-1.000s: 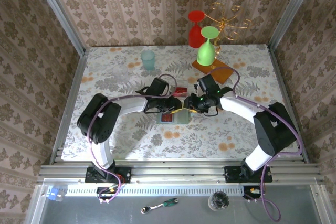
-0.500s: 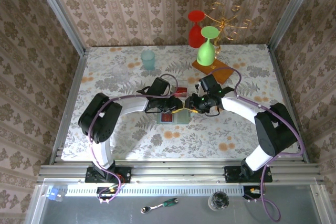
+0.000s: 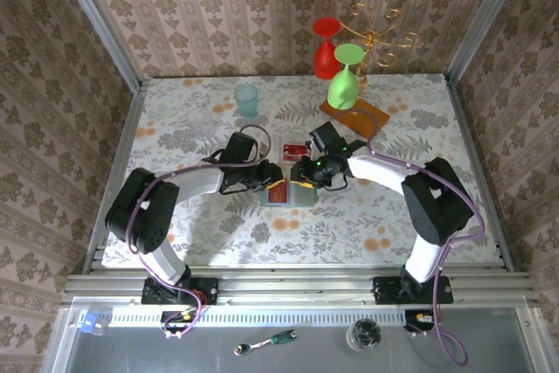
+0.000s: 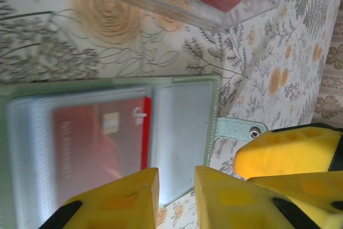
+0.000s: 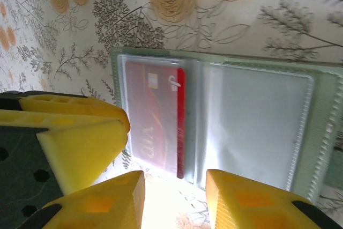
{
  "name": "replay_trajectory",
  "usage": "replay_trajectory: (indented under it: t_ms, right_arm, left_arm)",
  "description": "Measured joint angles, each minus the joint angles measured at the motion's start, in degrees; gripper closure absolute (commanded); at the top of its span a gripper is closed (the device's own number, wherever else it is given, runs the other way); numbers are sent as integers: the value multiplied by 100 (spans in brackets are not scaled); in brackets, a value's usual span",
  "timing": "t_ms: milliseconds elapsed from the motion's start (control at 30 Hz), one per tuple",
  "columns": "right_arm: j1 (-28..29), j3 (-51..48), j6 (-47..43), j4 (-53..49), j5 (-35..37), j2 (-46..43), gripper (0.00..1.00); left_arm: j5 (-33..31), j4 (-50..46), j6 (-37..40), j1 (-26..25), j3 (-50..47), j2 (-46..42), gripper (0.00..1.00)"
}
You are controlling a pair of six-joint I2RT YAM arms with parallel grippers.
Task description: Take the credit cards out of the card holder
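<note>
Left wrist, card holder [image 4: 179, 127], snap tab [image 4: 238, 128]

The card holder [image 4: 179, 127] is cut off leftward, its red card [image 4: 96, 143] blurred.

Card holder [image 4: 179, 132] is lying open on the floral tablecloth [image 4: 257, 63], red card [image 4: 99, 143] in the left clear pocket, right pocket looks empty, snap strap [image 4: 236, 128] sticking out to the right. Left gripper [image 4: 176, 174] is at the bottom edge w/ a gap between its yellow fingers, and the right gripper's fingers [image 4: 284, 146] are right beside the strap. Up top there's a clear plastic box [image 4: 203, 12] w/ something red inside.
</note>
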Motion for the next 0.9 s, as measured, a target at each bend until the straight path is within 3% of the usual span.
replay_trajectory:
  t_ms: [300, 900]
  right_arm:
    - [221, 494, 35, -4, -61, 616, 63]
    - [256, 621, 122, -7, -160, 815, 66]
  left_arm:
    - [0, 0, 11, 249, -476, -391, 77]
    - [-210, -498, 608, 343, -369, -105, 90]
